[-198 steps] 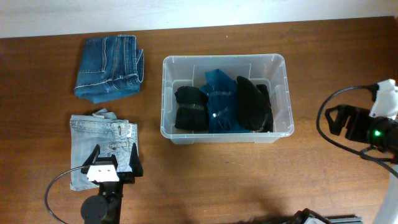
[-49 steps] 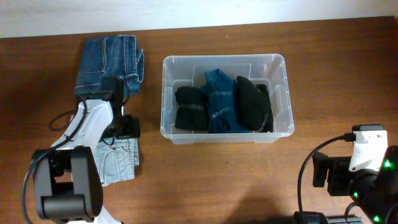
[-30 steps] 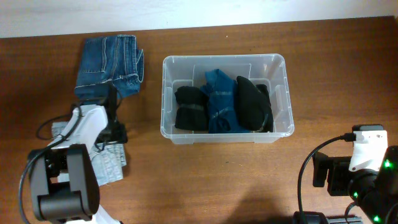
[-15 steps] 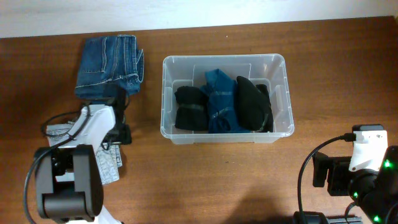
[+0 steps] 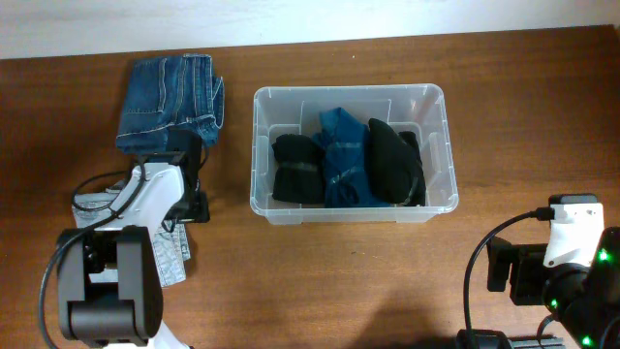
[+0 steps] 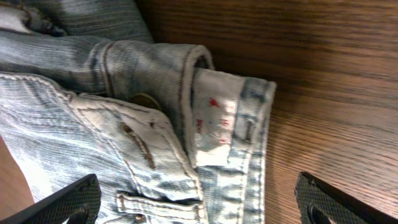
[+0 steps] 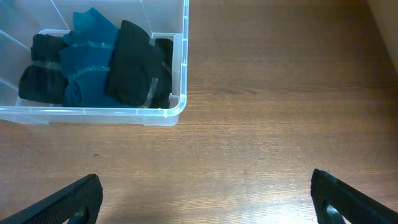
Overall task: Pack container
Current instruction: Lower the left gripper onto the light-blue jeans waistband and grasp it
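Left gripper (image 6: 199,202), jaws wide, over pale jeans (image 6: 124,143), holding nothing; right gripper (image 7: 208,202) wide, empty; long axis of container (image 5: 349,92) runs left to right

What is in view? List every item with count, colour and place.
container: 1, clear plastic, table centre
black clothing bundles: 2, black, inside the container, either side of the teal one
teal clothing bundle: 1, teal blue, middle of the container
dark jeans: 1, dark blue, folded, far left of the table
light jeans: 1, pale blue, near left, under the left arm
table: 1, brown wood
left claw: 1, black, open, over the light jeans
right claw: 1, black, open, over bare table near the container's corner
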Available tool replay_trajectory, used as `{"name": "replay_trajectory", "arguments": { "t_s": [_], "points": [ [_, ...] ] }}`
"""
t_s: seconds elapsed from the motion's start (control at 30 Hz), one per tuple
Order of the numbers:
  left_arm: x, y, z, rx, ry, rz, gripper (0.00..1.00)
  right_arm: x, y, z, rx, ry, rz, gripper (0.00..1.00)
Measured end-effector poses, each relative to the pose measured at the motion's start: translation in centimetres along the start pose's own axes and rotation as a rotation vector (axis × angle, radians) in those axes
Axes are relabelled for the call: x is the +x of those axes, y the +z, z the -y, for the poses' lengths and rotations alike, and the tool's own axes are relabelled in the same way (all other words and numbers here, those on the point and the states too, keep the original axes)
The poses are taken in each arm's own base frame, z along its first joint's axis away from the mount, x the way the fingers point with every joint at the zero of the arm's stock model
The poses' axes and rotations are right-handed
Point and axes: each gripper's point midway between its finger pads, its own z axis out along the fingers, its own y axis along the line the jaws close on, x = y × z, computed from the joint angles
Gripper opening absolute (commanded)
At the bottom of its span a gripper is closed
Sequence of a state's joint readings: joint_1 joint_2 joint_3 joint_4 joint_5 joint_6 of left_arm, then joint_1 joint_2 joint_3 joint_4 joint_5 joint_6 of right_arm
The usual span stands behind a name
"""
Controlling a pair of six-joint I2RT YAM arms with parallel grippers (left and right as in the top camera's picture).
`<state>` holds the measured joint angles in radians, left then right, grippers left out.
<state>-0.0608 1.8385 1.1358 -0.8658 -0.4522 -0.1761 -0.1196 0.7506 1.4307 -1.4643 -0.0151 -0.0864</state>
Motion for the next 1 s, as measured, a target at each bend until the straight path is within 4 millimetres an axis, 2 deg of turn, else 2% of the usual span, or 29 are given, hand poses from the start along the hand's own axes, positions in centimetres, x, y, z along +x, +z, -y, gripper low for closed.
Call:
{"name": "replay_trajectory", "arguments": {
  "t_s": [0.37,0.67,1.0],
  "points": [
    [-1.0,0.0,-0.1,-0.026,-0.011,0.049,0.99,0.0,0.0,0.0,0.0,0.001,0.0,0.99],
    [0.4,0.9,-1.4,-0.119,0.01,0.025,0.99,0.0,0.0,0.0,0.0,0.0,0.0,0.98],
    [0.5,1.4,-2.3,-0.202,0.013,0.097,0.99,0.0,0.0,0.0,0.0,0.0,0.0,0.98]
  ]
}}
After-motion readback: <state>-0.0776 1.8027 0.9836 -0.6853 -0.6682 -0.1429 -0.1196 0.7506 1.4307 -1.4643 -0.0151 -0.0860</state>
